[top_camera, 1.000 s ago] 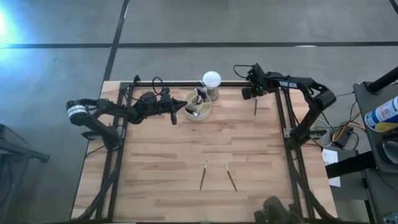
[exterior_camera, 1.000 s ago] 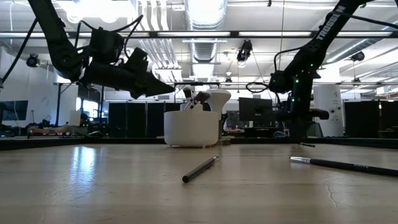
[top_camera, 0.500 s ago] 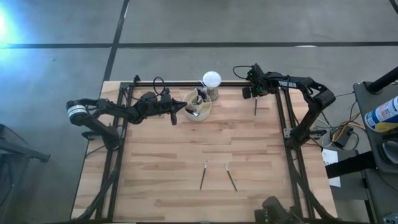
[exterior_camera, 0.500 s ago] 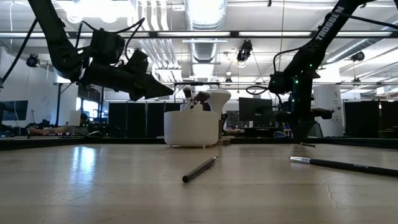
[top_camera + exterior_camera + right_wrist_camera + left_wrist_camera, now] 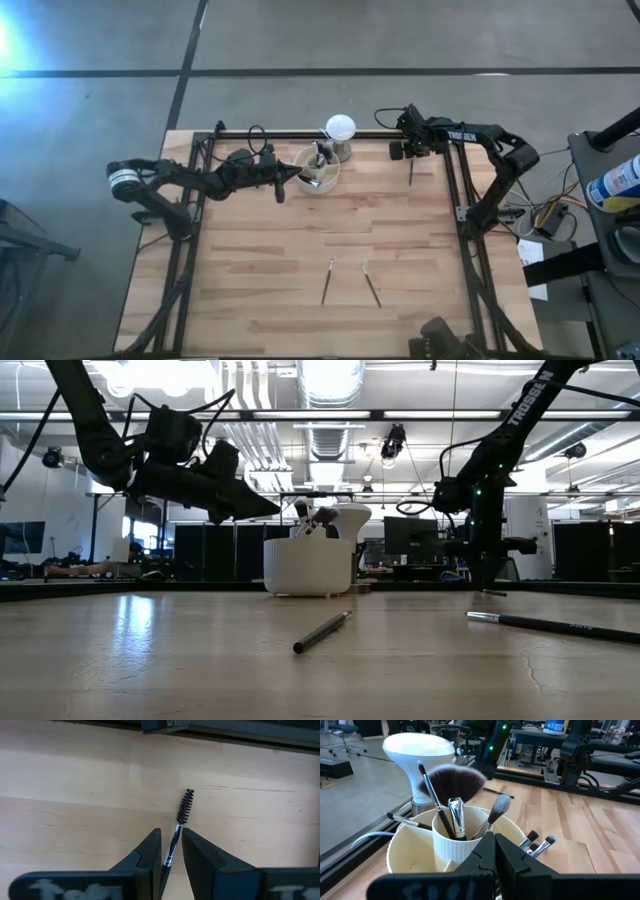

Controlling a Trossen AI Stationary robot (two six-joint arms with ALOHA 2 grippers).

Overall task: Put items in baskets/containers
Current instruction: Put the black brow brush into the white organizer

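Observation:
The cream divided cup [image 5: 318, 170] stands at the table's far middle and holds several brushes, one with a wide fluffy head [image 5: 452, 780]. My left gripper [image 5: 292, 177] hovers just left of the cup, shut and empty; its fingertips [image 5: 492, 842] meet before the cup's rim. A thin spoolie brush [image 5: 411, 172] lies flat on the table at the far right. My right gripper [image 5: 171, 832] points down over it, open by a narrow gap, one finger on each side of the handle [image 5: 172, 850]; I cannot tell whether they touch it. Two more brushes [image 5: 327, 281] [image 5: 371, 285] lie near the front.
A white ball on a small stand [image 5: 340, 130] is right behind the cup. Black frame rails run along the table's far edge [image 5: 300, 134] and both sides. The two front brushes show in the low view [image 5: 322, 631] [image 5: 555, 625]. Bare wood lies between them and the cup.
My right gripper has stayed almost still over the far brush. The brush itself lies where it was.

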